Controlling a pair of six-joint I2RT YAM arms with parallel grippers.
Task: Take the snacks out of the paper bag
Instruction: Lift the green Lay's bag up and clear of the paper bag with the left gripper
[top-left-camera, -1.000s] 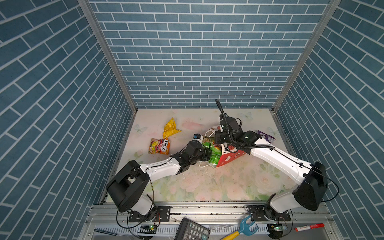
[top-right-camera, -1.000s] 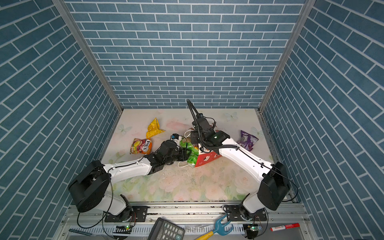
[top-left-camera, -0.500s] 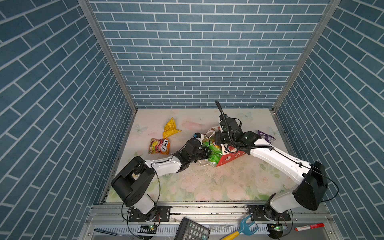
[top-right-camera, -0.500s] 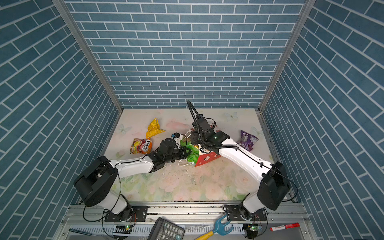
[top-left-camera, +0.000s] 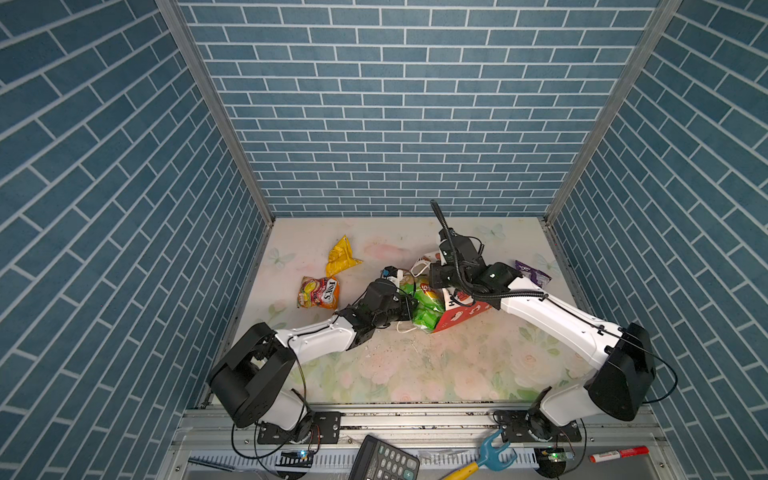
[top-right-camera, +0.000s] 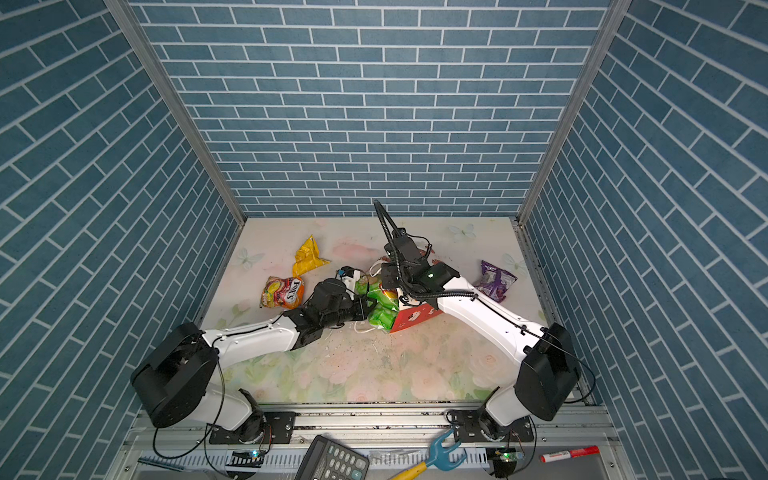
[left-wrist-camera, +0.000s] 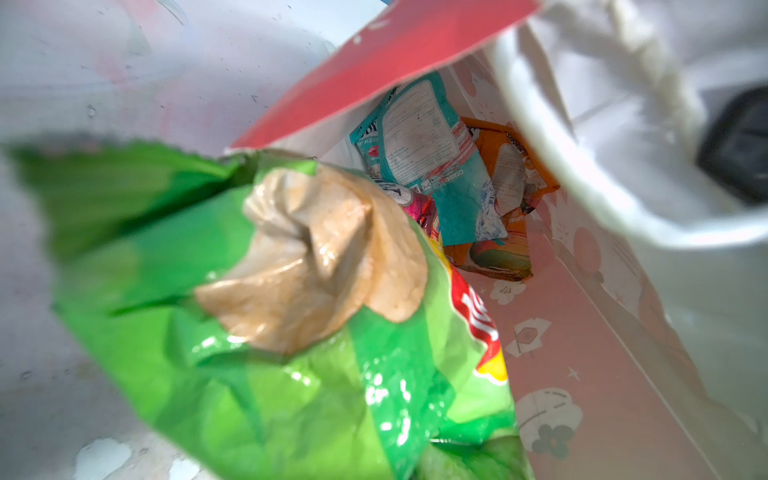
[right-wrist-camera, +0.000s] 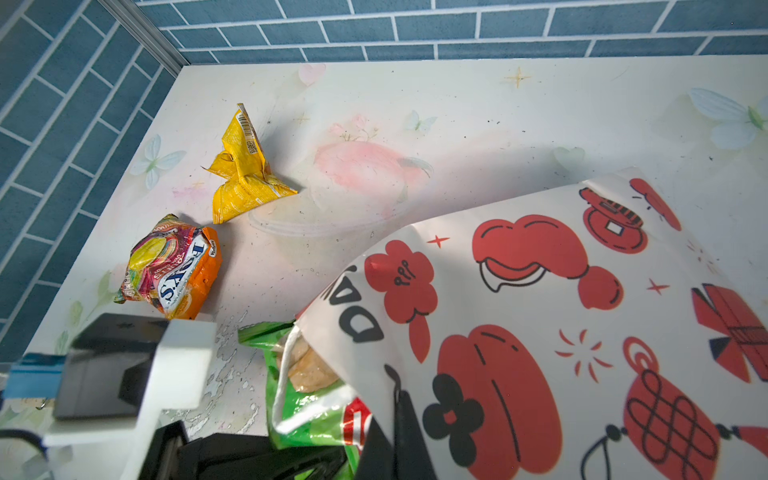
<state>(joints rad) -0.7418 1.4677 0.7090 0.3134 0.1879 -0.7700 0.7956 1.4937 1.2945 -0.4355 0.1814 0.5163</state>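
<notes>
Green foil fills the left wrist view: the Lay's chips packet (left-wrist-camera: 291, 332) sticks halfway out of the mouth of the paper bag (left-wrist-camera: 395, 54). The left gripper (top-left-camera: 409, 306) has its jaws pressed together on the packet's near edge, though the jaws themselves sit outside that view. Opposite, the right gripper (top-left-camera: 435, 276) pinches the bag's upper white wall, jaws tight on the paper and holding it raised, while the bag lies on its side mid-table (top-left-camera: 415, 365). Only the left wrist view looks inside, and a teal-white packet (left-wrist-camera: 432, 158) and an orange packet (left-wrist-camera: 511, 174) lie deep in there. Both top views show the yellow packet (top-left-camera: 341, 259) and orange Fox's packet (top-left-camera: 318, 293) left of the bag, and the purple packet (top-right-camera: 494, 280) to its right.
</notes>
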